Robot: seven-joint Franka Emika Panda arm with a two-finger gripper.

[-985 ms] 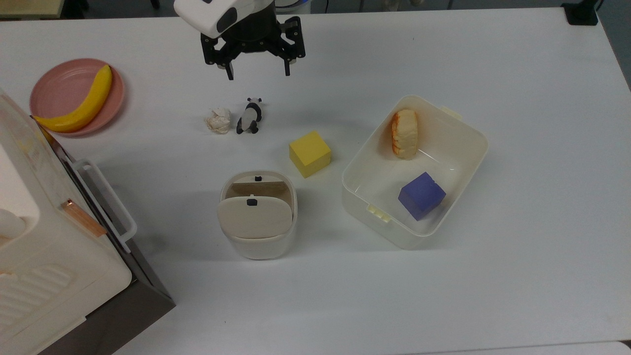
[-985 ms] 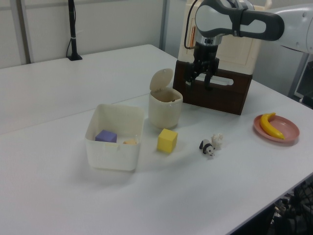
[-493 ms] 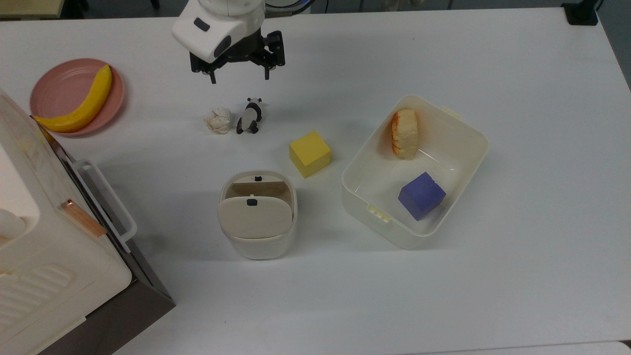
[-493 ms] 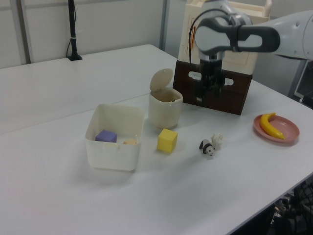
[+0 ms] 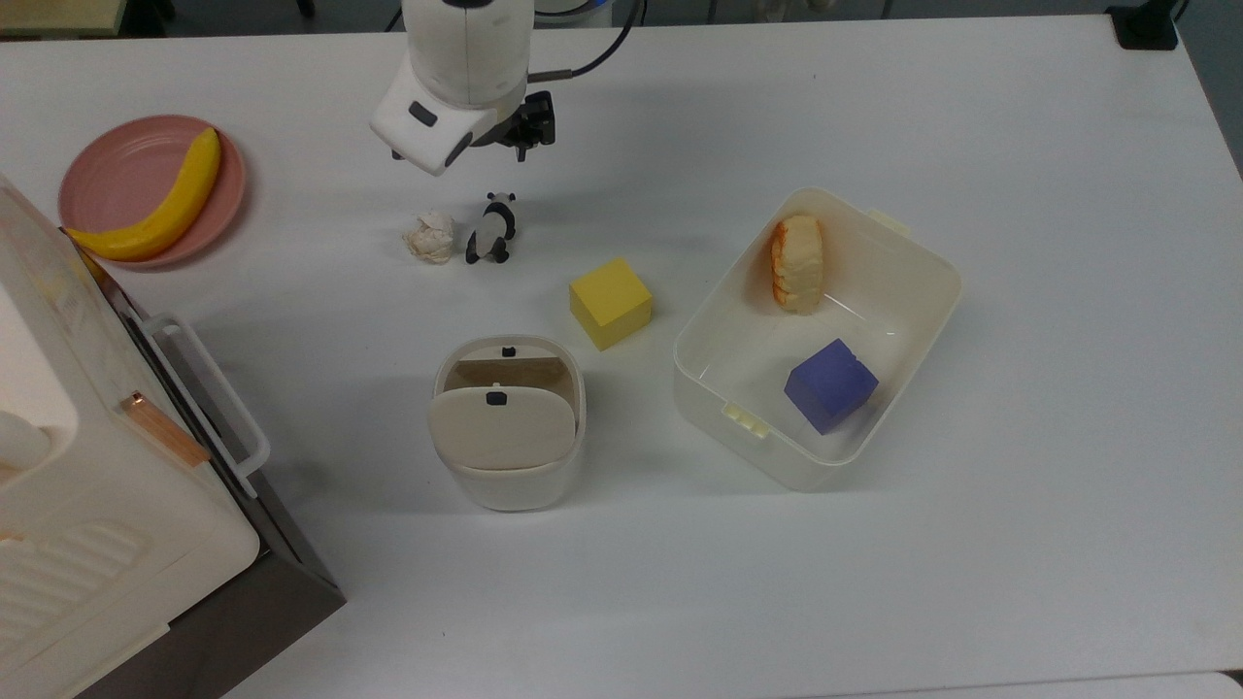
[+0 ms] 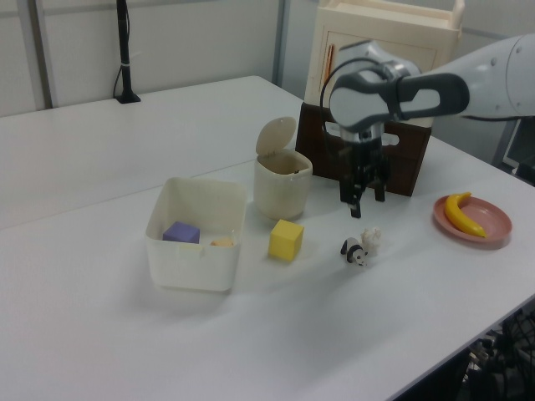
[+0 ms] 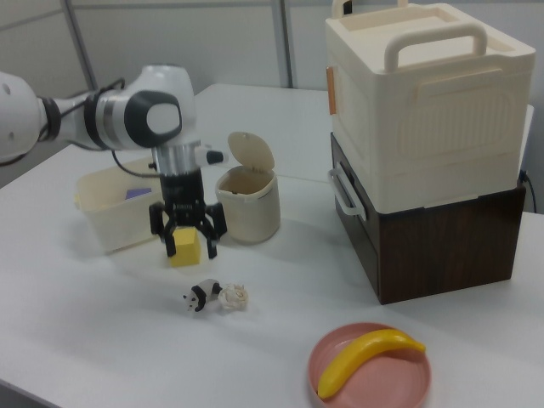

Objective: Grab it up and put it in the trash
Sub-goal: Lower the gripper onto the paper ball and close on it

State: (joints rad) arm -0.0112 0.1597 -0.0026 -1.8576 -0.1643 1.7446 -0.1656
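Observation:
The crumpled whitish paper ball (image 5: 430, 238) lies on the white table, just left of a black-and-white panda figurine (image 5: 492, 228) in the top view. It also shows as the paper ball (image 6: 371, 241) and paper ball (image 7: 233, 297). My gripper (image 5: 458, 155) hangs open and empty above the table, a little beyond the ball and panda; its fingers point down as the gripper (image 7: 189, 246) and gripper (image 6: 366, 203) show. The trash (image 5: 507, 422) is a cream rounded bin with its flap lid tipped up, standing nearer the top view's bottom; trash (image 7: 249, 200).
A yellow cube (image 5: 610, 302) sits between the panda and a cream tub (image 5: 913, 262) holding a bread roll and a purple cube. A pink plate (image 5: 117, 175) with a banana lies at the top view's left. A large cream-and-brown box (image 5: 58, 505) fills the lower left.
The gripper has come down toward the table and turned about its axis, ending closer to the paper ball and panda. Nothing on the table has moved.

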